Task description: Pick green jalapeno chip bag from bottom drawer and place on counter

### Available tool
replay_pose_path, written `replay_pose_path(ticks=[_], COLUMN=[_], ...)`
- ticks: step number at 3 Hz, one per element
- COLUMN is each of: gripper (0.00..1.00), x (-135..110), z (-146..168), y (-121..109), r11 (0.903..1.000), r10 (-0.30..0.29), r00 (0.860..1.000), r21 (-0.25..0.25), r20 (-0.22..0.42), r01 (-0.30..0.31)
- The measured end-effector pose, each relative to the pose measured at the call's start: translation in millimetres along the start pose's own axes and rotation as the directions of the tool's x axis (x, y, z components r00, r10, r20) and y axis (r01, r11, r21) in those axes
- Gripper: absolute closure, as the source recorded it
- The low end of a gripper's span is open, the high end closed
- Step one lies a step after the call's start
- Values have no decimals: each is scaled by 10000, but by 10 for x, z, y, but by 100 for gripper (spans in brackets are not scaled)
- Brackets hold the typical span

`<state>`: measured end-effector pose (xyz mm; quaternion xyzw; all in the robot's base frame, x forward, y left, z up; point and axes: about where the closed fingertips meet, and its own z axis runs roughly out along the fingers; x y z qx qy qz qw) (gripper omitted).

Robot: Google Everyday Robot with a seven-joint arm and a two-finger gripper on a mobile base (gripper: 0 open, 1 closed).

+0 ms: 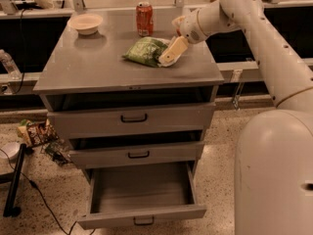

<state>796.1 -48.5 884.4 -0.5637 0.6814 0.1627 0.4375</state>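
**Gripper and surroundings.** The gripper (168,54) is low over the right rear part of the counter (98,68), tilted down and toward the picture's left. Its cream tip meets the right end of the green jalapeno chip bag (143,51). It is open, not clamped on the bag.

The bag lies on the counter just left of the gripper, crumpled, with its long side running away from the tip. Behind the gripper and a little to its left, a red can (144,18) stands upright near the counter's back edge, apart from the bag. Farther left, at the back corner, sits a shallow pale bowl (85,23), well apart from both.

The white arm (254,31) rises from the gripper up and to the right, then bends down to the robot's large white body (274,175), which fills the lower right.

Below the gripper, under the counter, are three grey drawers. The top drawer (132,117) and the middle drawer (138,154) are each slightly ajar. The bottom drawer (142,218) is pulled far out, its grey floor in view.

On the speckled floor far down to the left lie brown snack packets (36,132) and a black cable (44,199).
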Motion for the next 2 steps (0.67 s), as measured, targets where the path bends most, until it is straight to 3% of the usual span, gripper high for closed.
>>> replay_pose_path(ticks=[1, 2], gripper=[0, 0], x=[62, 363], z=[-286, -524], y=[-7, 34], r11=[9981, 9911], r10=[170, 613], r00=[9994, 9975], r21=[581, 1162], r20=[290, 355], r01=[-187, -650])
